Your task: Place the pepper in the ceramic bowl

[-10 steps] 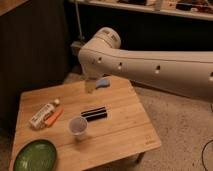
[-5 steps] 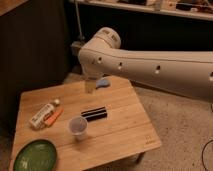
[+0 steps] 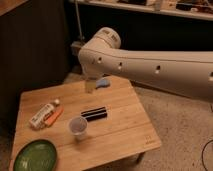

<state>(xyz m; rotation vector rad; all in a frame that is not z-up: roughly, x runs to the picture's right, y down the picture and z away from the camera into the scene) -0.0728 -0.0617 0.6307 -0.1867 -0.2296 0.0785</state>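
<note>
End effector hangs over the far edge of the wooden surface, blue item just beside it. Pepper lies at left, right alongside the white tube. Ceramic bowl sits at the near-left corner, apart from the pepper. Plastic cup is upright mid-surface, black bars just behind it.

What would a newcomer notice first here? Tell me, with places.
First, the large white robot arm reaching in from the right above the wooden table, with its gripper hanging over the table's far edge. Next, the glossy green ceramic bowl at the near left corner. Then the orange pepper, lying beside a white tube on the left side.
</note>
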